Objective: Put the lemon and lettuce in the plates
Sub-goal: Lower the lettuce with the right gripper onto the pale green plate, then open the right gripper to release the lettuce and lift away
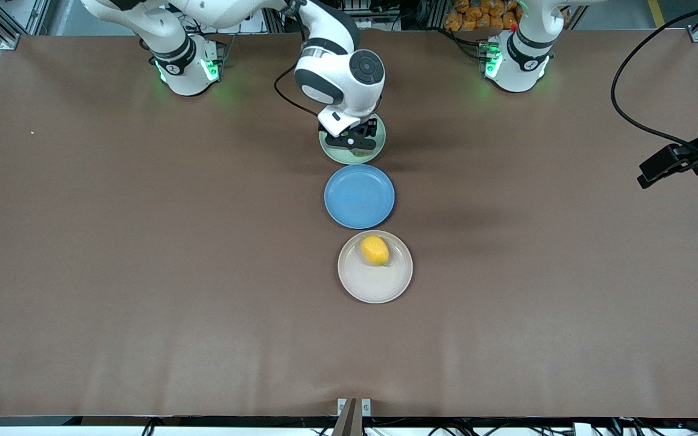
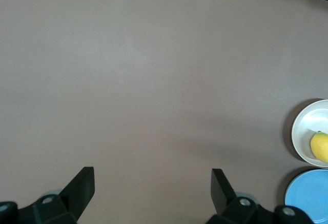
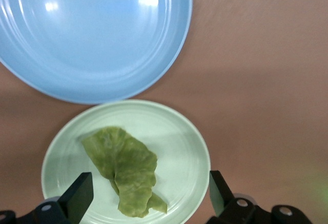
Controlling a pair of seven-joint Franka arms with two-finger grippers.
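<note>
Three round shallow plates sit in a row on the brown table. I see the smooth oval lemon on the cream plate, nearest the camera. The glossy blue plate is between. The wrinkled, ragged lettuce lies on the pale green plate, under my right gripper, fingers wide apart, empty. My left gripper waits over bare table, also spread, empty.
</note>
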